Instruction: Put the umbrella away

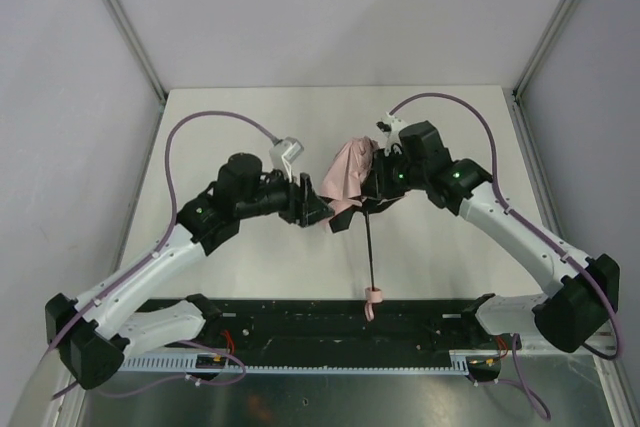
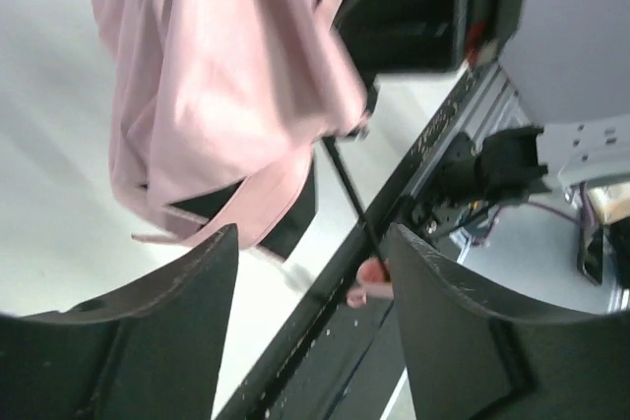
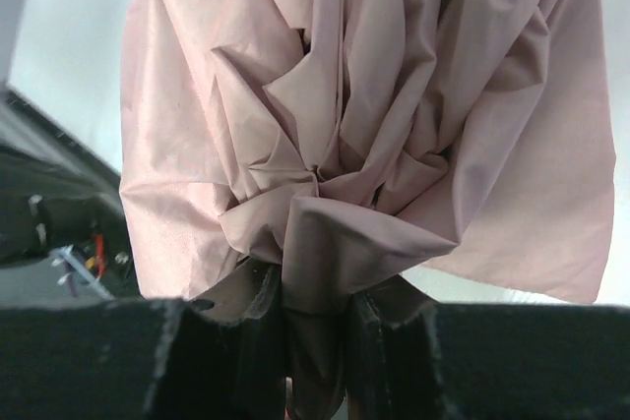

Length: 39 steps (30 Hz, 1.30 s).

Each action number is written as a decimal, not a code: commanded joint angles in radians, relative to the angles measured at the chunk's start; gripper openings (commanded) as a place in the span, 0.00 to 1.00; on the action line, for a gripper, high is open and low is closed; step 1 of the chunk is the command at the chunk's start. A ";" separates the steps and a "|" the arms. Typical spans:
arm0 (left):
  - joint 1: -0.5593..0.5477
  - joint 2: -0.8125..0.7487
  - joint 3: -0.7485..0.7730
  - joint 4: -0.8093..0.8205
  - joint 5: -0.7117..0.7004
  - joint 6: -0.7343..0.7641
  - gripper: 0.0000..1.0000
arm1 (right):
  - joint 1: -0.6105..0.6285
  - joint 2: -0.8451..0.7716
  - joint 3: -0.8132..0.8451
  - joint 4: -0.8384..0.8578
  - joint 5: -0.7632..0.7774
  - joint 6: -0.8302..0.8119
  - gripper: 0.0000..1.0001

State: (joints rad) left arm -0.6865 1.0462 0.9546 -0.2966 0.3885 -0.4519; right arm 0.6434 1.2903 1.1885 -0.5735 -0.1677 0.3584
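— As the top view looks down on the table (image 1: 250, 267), where is the umbrella (image 1: 348, 175)?

— It lies out from the black rail (image 1: 300, 322) along the table's near edge. Its small pink handle (image 1: 374, 297) sits right at the rail. Its thin black shaft (image 1: 370, 247) runs straight away from the rail. Its crumpled pink cloth (image 1: 345, 162) is bunched at the end farthest from the rail.

— And the arms?

— Both meet at the cloth, well out from the rail. The left gripper (image 1: 328, 213) comes in over the rail's left half, the right gripper (image 1: 372, 187) over its right half. From above, the jaws are too small to judge.

— What does the left wrist view add?

— It shows that gripper standing wide. Its two dark fingers (image 2: 167, 331) are far apart with nothing held between them. Past the tips hangs the cloth. The hem comes close to one fingertip, and I cannot tell whether they touch. Only this view shows the shaft up close, slanting down to the handle at the rail (image 2: 433, 135).

— And the right wrist view?

— Pink folds fill nearly all of it. At the bottom edge the right gripper is narrow, its fingers (image 3: 226, 351) pinching a gathered fold of cloth between them. That grip is plain only here; the top view hides it under the arm's dark body.
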 commanded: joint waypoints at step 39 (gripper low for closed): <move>-0.181 -0.192 -0.341 0.441 0.276 -0.075 0.00 | -0.150 -0.080 0.089 0.085 -0.241 -0.038 0.00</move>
State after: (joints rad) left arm -0.7933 0.8848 0.5213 0.2077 0.7521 -0.5392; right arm 0.4393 1.2388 1.2095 -0.5392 -0.6193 0.2996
